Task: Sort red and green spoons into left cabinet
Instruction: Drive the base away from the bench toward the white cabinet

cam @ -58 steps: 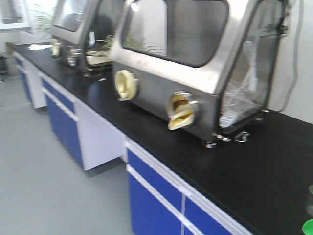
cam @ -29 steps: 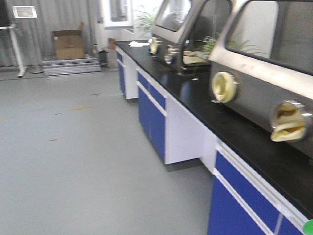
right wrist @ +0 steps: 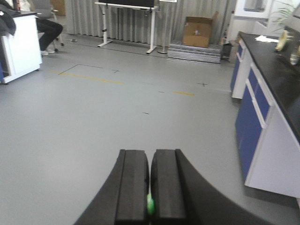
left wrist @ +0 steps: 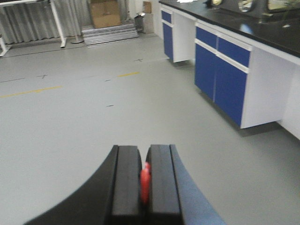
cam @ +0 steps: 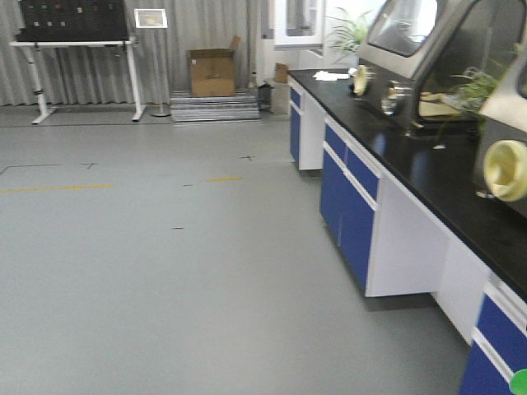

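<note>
Your left gripper (left wrist: 143,154) was closed tight on the red spoon (left wrist: 145,180), and your right gripper (right wrist: 150,157) on the green spoon (right wrist: 149,205). Only a sliver of each showed, so their long axes could not be told. Blue cabinets were in view.

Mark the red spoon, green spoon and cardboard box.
red spoon (left wrist: 145,183): left wrist view, exposed red sliver.
green spoon (right wrist: 150,204): right wrist view, exposed green sliver.
cardboard box (cam: 212,74): front view, front face.

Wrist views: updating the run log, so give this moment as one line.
left jaws: shut on red spoon | right jaws: shut on green spoon | target cabinet: not in view | ahead: grey floor
</note>
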Controlling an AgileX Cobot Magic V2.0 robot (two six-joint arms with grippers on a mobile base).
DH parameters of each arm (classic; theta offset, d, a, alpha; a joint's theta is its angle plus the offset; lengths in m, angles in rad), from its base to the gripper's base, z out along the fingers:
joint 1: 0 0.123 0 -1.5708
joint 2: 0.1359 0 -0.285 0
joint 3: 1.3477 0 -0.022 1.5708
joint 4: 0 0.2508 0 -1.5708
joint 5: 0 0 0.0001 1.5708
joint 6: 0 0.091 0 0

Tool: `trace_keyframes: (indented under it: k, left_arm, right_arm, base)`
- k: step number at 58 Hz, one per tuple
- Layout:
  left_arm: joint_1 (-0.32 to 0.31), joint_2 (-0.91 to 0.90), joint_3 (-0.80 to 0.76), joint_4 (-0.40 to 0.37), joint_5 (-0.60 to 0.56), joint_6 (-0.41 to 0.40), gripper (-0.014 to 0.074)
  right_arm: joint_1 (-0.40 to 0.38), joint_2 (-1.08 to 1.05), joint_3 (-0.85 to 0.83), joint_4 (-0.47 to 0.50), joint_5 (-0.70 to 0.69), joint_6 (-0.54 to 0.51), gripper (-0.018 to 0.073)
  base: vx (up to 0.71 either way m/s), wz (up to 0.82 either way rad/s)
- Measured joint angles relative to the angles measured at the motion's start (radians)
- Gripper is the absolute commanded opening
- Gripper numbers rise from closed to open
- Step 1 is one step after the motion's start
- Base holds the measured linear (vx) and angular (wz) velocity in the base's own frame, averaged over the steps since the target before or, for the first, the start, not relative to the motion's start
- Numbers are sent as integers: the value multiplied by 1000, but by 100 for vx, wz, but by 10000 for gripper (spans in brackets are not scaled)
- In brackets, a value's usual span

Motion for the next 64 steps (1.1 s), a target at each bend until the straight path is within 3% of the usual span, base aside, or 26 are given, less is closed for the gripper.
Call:
trace_keyframes:
  k: [26, 64]
  left_arm:
    - [0, 0, 0, 0, 0, 0, -3]
    - [0, 0, 0, 0, 0, 0, -3]
  right_arm:
    - [0, 0, 0, 0, 0, 0, -4]
    - [0, 0, 0, 0, 0, 0, -4]
  base:
    - [32, 27]
    - [50, 24]
